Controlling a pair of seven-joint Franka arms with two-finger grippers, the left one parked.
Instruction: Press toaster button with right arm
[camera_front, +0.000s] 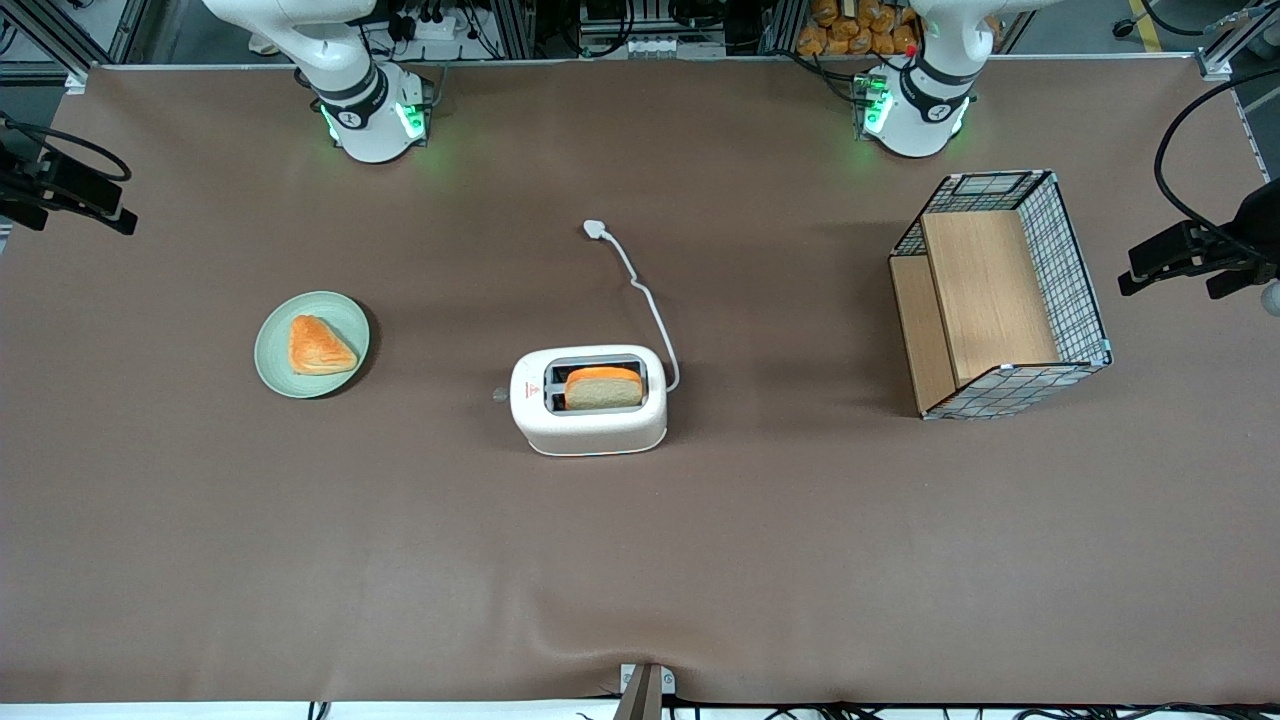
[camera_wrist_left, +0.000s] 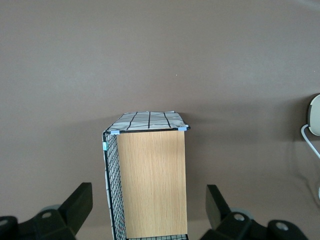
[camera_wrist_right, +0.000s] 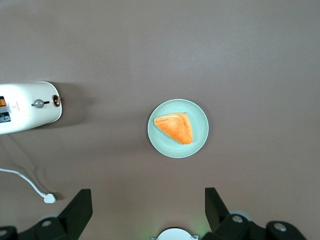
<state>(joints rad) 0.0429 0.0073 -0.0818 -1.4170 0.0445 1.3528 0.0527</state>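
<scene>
- The brown cloth-covered tabletop (camera_front: 640, 560) carries everything; it is soft, so a light appliance may slide on it under a sideways push.
- The large white jointed right arm (camera_front: 362, 105) shows only its base and lower links in the front view. Its wrist camera looks straight down, so I judge the wrist hangs high over the pale green round plate (camera_wrist_right: 178, 128).
- The small cream-white rounded two-slot toaster (camera_front: 588, 400) stands mid-table, upright, with a bread slice (camera_front: 603, 388) in one slot. It looks like light, smooth, rigid plastic that could tip or skid.
- The slim black gripper (camera_wrist_right: 147, 215) has its jaws spread wide and holds nothing, well apart from the toaster.
- The small grey round toaster button (camera_wrist_right: 38, 103) sticks out of the narrow end that faces the plate. It probably needs a downward press with one fingertip, not a grasp.
</scene>
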